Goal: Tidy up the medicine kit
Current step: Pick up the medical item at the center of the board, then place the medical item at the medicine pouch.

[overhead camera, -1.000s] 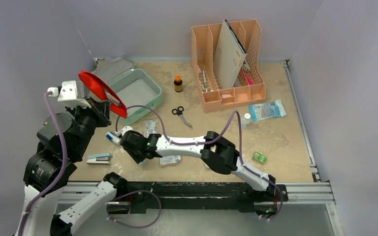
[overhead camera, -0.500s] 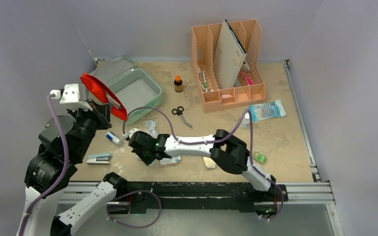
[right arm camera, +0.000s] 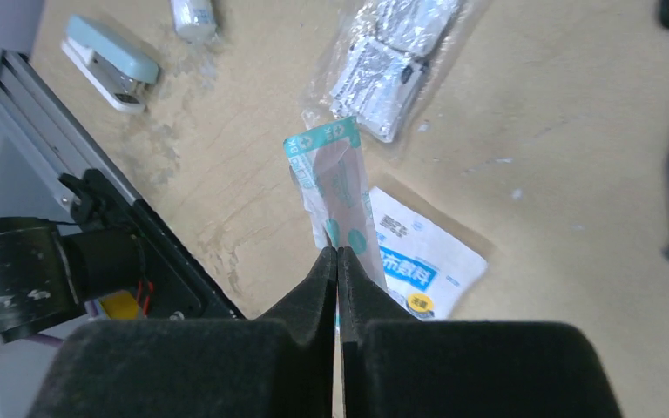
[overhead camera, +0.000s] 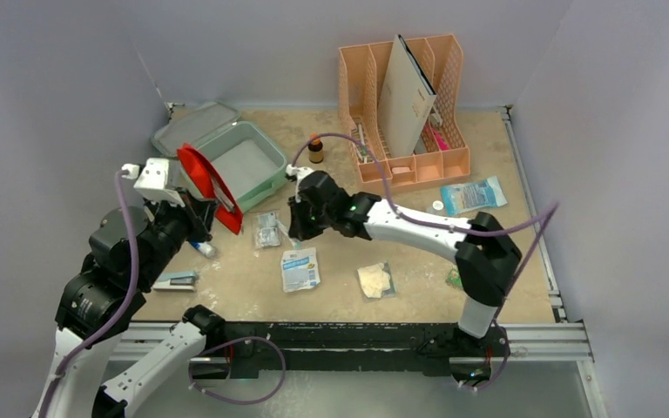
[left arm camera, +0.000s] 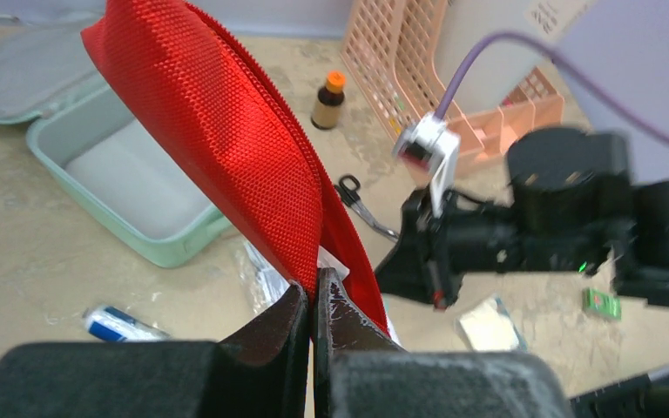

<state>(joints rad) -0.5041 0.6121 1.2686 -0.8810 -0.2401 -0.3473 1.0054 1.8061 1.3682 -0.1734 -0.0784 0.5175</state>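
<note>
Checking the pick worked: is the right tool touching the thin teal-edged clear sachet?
Touching. The right wrist view shows the right tool shut on the thin teal-edged clear sachet, with the sachet's lower end pinched at the tip.

We see on the table [overhead camera: 505,252] the open medicine kit [overhead camera: 244,164], a file organizer [overhead camera: 414,174], a bottle [overhead camera: 315,150] and a stapler [overhead camera: 175,279].

- Top camera: above and behind the arm bases [overhead camera: 202,320], looking down, far enough for the whole beige stone-pattern table [overhead camera: 235,270].
- Left wrist camera: high, facing across the table, near the mint-green plastic case [left arm camera: 170,248].
- Right wrist camera: close, facing down at a slant.
- Both wrist views share the clear bag of silver foil packets [right arm camera: 401,61].
</note>
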